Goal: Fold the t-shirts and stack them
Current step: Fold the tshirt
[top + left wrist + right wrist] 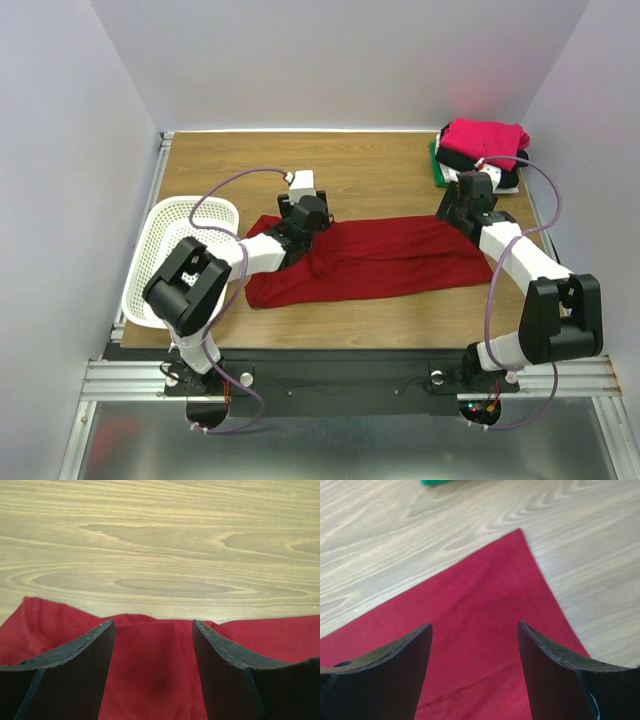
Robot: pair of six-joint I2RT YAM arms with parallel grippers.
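One dark red t-shirt (380,258) lies flat on the bench (380,170), its long axis running left to right under two grippers. The left gripper (152,625) is spread, empty, over the shirt's far edge. The right gripper (474,626) is spread too, over the shirt's far right corner. One folded stack (485,140) sits beyond the right gripper, and one basket (160,262) sits left of the left gripper.

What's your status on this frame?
Left gripper and right gripper open, over dark red t-shirt. Shirt a long band, unstacked. Folded stack far right. Nothing blocking.
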